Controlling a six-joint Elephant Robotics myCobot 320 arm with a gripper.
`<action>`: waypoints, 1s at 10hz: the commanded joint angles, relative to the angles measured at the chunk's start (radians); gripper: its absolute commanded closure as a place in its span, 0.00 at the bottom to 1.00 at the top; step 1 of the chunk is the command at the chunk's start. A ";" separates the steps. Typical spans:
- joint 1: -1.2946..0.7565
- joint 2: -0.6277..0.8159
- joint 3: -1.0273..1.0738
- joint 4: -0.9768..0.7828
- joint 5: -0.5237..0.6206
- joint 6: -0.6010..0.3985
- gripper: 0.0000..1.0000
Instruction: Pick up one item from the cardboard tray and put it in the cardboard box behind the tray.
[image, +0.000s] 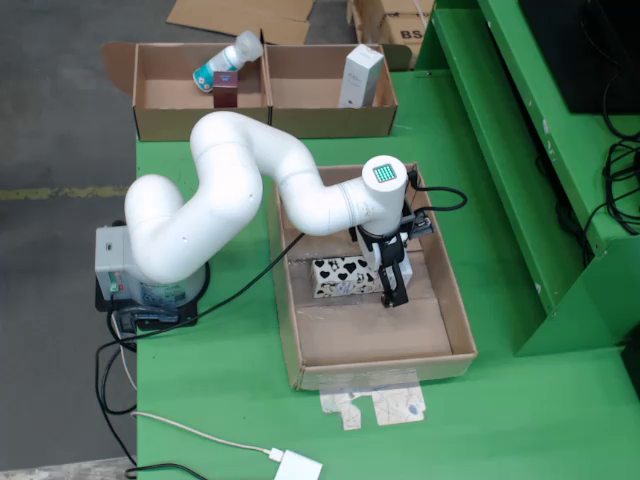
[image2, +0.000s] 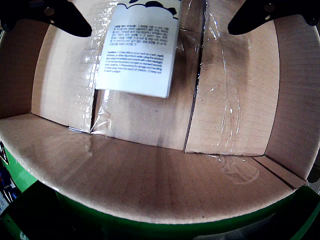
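White arm of rounded, glossy tubular links on a grey base box. The wrist cap bears a green square display. Black cables loop from the wrist; the hand is black with tapered fingers.

Arm: you see white
Tray: your brown cardboard
Carton: white, black hearts
Table: your green top
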 joint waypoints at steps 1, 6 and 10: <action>0.002 0.024 0.025 0.011 0.006 -0.002 0.40; 0.002 0.024 0.025 0.011 0.006 -0.002 0.90; 0.002 0.024 0.025 0.011 0.006 -0.002 1.00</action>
